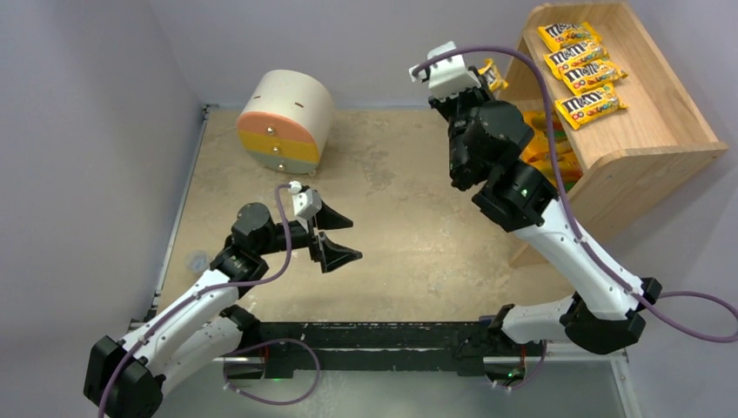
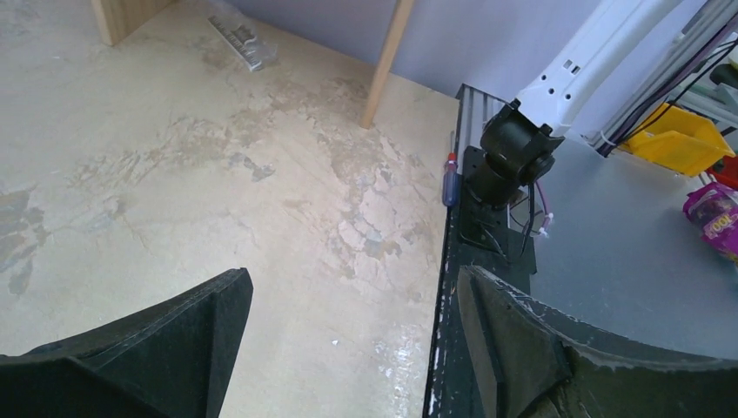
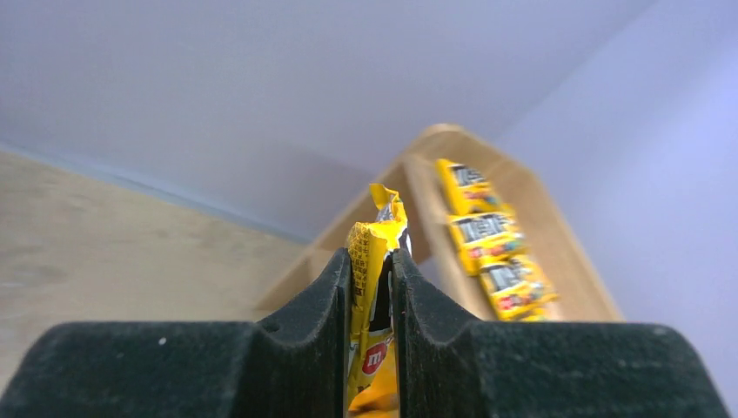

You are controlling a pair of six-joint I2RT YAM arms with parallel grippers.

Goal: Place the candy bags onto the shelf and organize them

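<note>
Presently noted around the work area: round cream cabinet (image 1: 285, 117) with orange, yellow and green drawer fronts at the far left of the counter (image 1: 409, 218), just behind the left claw, well apart from the right arm only; right arm's dark wrist section masking much of the lower tier of the wood shelf (image 1: 661, 122), only slivers of the orange bags (image 1: 561, 161) seen behind it.

Left claw (image 1: 351, 238) released, jaws wide, hovering over bare counter, grasping nothing.

Right claw (image 3: 372, 261) clenched on one yellow packet (image 3: 374, 239), raised beside the shelf's far-left end; four more packets (image 1: 583, 74) lying in a row on the upper tier.

Readable: brown "m&m's" on the shelved packets; red "m" disc on the held one, seen from the right wrist.
</note>
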